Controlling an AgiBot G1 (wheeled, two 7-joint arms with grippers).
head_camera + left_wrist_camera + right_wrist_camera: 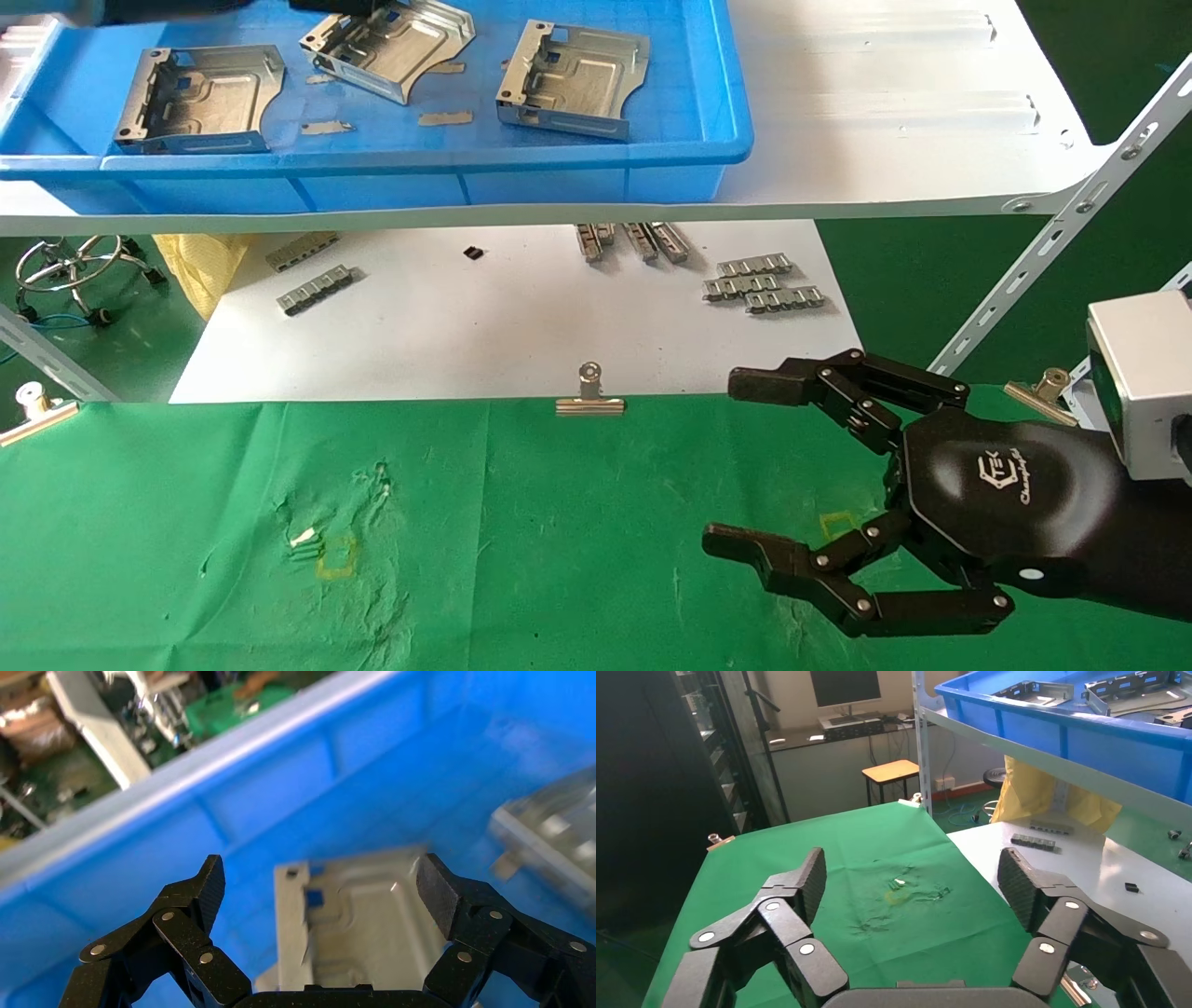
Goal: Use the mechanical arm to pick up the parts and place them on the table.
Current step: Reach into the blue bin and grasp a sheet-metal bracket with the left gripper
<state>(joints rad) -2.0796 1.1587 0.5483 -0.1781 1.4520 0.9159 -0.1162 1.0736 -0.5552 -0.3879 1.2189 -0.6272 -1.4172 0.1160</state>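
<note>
Three silver parts lie in the blue bin [559,177]: left [200,98], middle [386,47] and right [573,79]. My left gripper [335,6] shows only as a black edge at the top of the head view, by the middle part. In the left wrist view it [323,881] is open, its jaws spread either side of one part [365,924] lying below, with another part [555,832] beside it. My right gripper [736,461] is open and empty, high over the table's green cloth [521,540]; the right wrist view shows it [912,871] above the cloth [828,846].
The bin stands on a white shelf board [885,121] with a slanted brace [1062,233]. Under it a white sheet [521,326] holds grey ridged strips [764,284]. Binder clips [589,396] grip the cloth's edge. Yellow marks [335,557] show on the cloth.
</note>
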